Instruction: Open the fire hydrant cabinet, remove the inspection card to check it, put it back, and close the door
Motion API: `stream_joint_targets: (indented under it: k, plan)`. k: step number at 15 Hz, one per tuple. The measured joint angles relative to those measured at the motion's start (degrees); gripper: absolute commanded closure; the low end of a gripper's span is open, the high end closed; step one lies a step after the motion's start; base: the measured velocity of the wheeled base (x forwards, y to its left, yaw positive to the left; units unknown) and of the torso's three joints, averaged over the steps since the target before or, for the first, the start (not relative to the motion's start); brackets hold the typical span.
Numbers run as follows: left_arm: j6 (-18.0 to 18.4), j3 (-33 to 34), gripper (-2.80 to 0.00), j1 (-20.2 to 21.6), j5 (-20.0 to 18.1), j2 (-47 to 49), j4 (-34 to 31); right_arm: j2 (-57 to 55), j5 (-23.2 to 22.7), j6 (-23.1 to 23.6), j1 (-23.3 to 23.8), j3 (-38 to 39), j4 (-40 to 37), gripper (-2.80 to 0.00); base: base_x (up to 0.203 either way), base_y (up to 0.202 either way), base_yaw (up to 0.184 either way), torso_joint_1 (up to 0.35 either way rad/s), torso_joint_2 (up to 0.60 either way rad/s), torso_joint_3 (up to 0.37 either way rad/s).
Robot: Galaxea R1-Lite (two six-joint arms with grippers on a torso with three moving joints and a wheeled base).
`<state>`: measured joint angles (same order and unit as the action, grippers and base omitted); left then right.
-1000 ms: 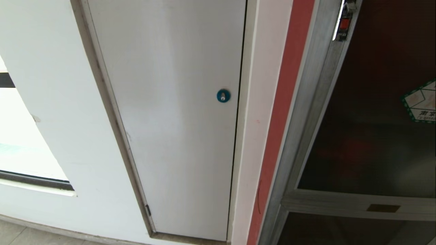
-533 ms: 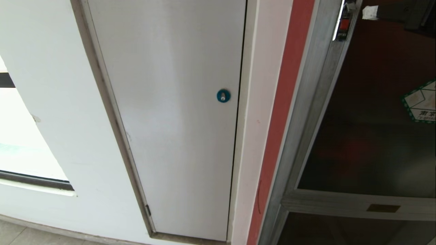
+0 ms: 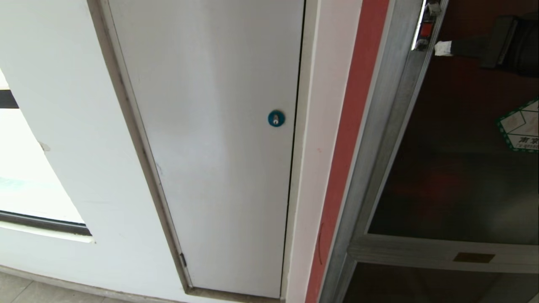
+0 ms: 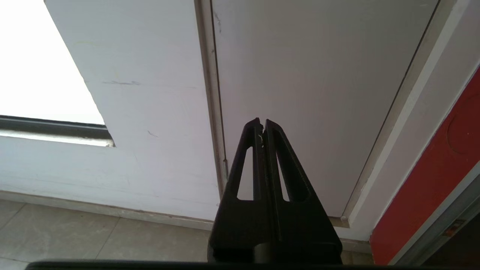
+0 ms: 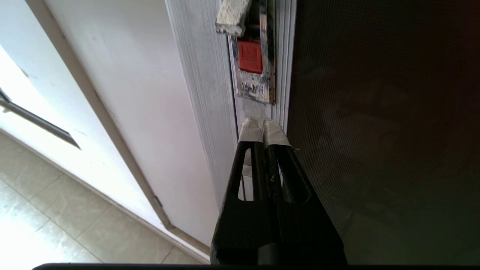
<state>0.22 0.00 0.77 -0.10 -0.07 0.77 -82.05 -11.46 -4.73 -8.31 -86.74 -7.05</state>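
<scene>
**Right gripper near the latch of the closed cabinet door**

On the door [image 3: 454,168] there is a white sticker [image 3: 521,125] with a green border; it carries some Chinese characters, but only part of it is in view and I cannot read them surely. A small brass plate [image 3: 473,257] sits on the crossbar of the door, and no writing can be made out on it. The latch [image 5: 252,60] in the aluminium frame has a red button and under it a worn label whose letters are not readable.

The wall is white, with a red strip [image 3: 349,139] just left of the fire hydrant cabinet [image 3: 379,147]. Further left is a plain white panel [image 3: 210,147] with a blue round lock [image 3: 276,118]. The floor [image 5: 45,210] has pale tiles.

The cabinet stands at the right of the scene, and its dark tinted glass door is closed.

The right gripper [image 5: 263,123] is clenched and grasps nothing; its white-taped fingertips [image 5: 250,130] are close to the latch, on the door frame. The left gripper [image 4: 261,123] is also clenched and empty, low before the white panel.
</scene>
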Motion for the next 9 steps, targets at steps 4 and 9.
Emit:
stream_joint_targets:
  k: [4,9]
  plan:
    - [0.0,0.0,0.0,0.0,0.0,0.0,0.0,-1.5,-0.2,0.1,0.0,0.7,0.9,0.0,0.0,0.0,0.0,0.0,0.0,0.0]
    - [0.0,0.0,0.0,0.0,0.0,0.0,0.0,-4.0,0.0,0.1,0.0,0.0,2.0,0.0,0.0,0.0,0.0,0.0,0.0,0.0]
